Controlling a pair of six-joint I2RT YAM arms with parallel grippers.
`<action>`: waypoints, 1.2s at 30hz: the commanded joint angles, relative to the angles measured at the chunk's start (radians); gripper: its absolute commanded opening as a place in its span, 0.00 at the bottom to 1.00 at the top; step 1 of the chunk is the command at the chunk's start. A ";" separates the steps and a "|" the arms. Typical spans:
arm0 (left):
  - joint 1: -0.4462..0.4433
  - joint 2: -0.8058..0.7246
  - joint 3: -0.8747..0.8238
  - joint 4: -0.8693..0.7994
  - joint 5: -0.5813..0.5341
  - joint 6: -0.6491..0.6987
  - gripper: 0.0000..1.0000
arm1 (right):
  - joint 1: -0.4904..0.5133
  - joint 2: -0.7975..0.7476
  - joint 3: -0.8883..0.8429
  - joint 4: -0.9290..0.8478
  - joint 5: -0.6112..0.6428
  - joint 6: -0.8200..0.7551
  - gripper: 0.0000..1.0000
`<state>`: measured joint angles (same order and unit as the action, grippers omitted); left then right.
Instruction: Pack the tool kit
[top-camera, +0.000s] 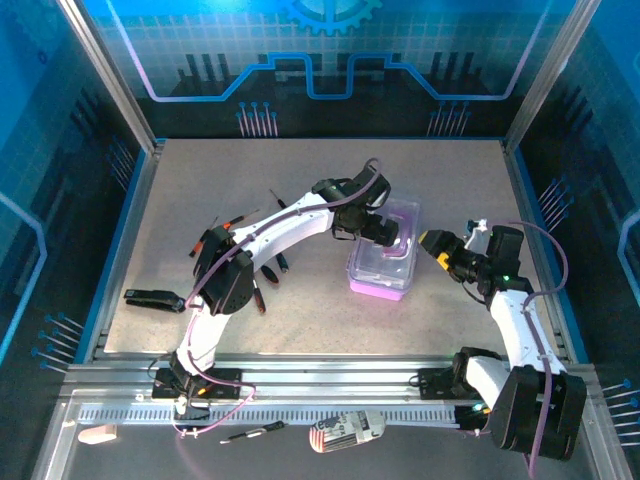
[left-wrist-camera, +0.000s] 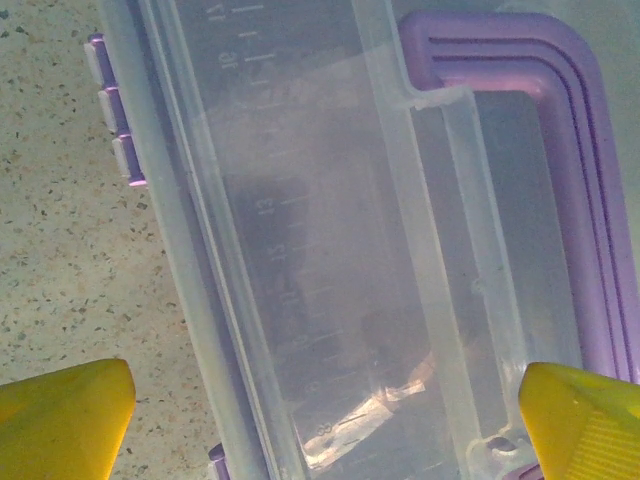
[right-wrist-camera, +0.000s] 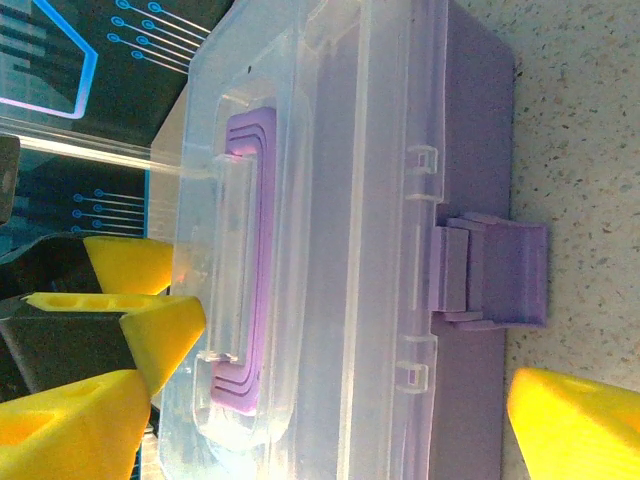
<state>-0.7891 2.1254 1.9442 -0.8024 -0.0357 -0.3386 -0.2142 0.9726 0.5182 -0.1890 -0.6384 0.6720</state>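
The kit (top-camera: 384, 262) sits on the table (top-camera: 190, 180), at about 3 o'clock from the table's middle; its clear lid (left-wrist-camera: 330, 250) is down over the purple base, and the handle (left-wrist-camera: 565, 150) lies flat on top. In my right wrist view the purple latch (right-wrist-camera: 500, 272) juts from the kit's side wall; I cannot tell whether it is clasped.

My left gripper (top-camera: 372, 232) hangs over the kit's 11 o'clock corner, jaws spread wide above the lid, pinching nothing. My right gripper (top-camera: 437, 250) stands just beside the kit at 3 o'clock, jaws likewise spread; it touches nothing that I can see.

The screwdrivers (top-camera: 281, 262) lie loose on the table at 9 o'clock from the kit, well apart from it, some close under my left arm.

With the tools outside and the lid down, I judge the step in hand to be opening the kit. The next move seems to call for one gripper to steady the box while the other frees the latch and lifts the lid. The smooth clear plastic may slip, so the contact should be square; only then can I fetch the screwdrivers, one at a time.
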 joint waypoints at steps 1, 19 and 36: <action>0.001 0.008 0.025 0.008 0.044 0.004 0.99 | 0.016 -0.021 0.013 -0.041 0.013 -0.023 0.94; 0.002 0.067 0.003 0.001 0.042 -0.013 0.92 | 0.022 -0.012 -0.001 -0.038 0.028 -0.020 0.94; 0.044 -0.112 -0.337 0.555 0.370 -0.322 0.73 | 0.046 0.020 0.067 -0.029 -0.003 -0.014 0.93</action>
<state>-0.7410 2.0392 1.6691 -0.4038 0.2108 -0.5335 -0.1879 0.9886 0.5415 -0.2169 -0.6136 0.6613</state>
